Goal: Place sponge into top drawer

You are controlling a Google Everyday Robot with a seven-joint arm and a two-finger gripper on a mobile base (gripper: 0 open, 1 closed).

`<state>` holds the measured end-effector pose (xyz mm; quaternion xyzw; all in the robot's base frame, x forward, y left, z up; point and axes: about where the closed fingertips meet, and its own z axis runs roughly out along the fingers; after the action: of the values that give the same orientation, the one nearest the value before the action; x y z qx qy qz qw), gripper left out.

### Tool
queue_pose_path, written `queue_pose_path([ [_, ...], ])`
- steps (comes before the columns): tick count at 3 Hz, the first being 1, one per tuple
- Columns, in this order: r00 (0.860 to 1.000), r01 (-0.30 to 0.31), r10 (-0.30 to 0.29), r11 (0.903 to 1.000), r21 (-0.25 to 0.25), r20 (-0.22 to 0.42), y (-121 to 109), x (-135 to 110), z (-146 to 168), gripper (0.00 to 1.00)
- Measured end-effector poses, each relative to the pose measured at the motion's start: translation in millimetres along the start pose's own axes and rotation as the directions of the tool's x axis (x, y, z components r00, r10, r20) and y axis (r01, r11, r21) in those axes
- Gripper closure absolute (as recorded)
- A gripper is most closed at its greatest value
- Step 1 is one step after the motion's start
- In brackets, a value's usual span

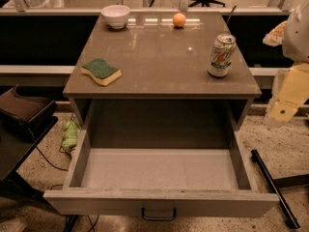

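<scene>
Sponge at nine o'clock on the cabinet top, green scrub side up, flat near the left edge. Well apart from the bowl at eleven, the orange at twelve and the soda can at three, so open to a grasp from above. Top drawer drawn out at six o'clock, nothing inside, handle toward the camera, ready to receive. Gripper off the cabinet's right side at three o'clock, far from the sponge; fully open. Pick-up not yet begun.
</scene>
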<state>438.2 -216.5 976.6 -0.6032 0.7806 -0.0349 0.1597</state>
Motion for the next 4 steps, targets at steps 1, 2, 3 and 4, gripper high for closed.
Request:
queue_pose_path([
  [1, 1.000, 0.000, 0.000, 1.0000, 0.000, 0.000, 0, 0, 0, 0.00],
  [2, 0.997, 0.012, -0.013, 0.9998, 0.013, 0.073, -3, -24, 11, 0.00],
  [3, 0.971, 0.019, -0.019, 0.9998, 0.006, 0.239, -10, -65, 41, 0.00],
  [4, 0.881, 0.010, -0.003, 0.9999, -0.012, 0.474, -18, -114, 73, 0.00],
])
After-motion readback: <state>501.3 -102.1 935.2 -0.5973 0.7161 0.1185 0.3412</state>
